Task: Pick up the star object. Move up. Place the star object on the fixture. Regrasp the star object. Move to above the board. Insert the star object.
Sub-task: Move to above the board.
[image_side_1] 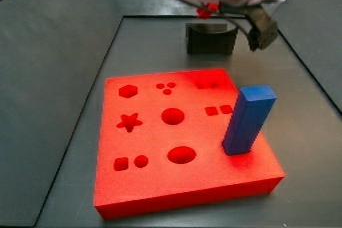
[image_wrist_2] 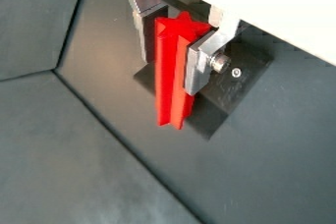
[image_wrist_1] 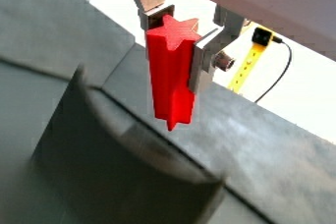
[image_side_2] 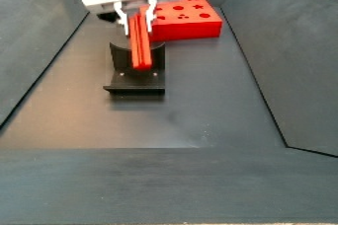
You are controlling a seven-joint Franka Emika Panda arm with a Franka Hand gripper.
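Observation:
My gripper is shut on the star object, a long red peg that is tilted with its star-shaped end up between the silver fingers. In a side view the star object reaches down onto the dark fixture; whether its lower end touches I cannot tell. The gripper hangs right above that fixture. In both wrist views the fixture lies just beneath the peg. The red board with cut-out holes lies apart from the fixture. There the gripper hides most of the peg.
A tall blue block stands upright in the board near one edge. Dark sloping walls enclose the floor on both sides. A black cable runs outside the work area.

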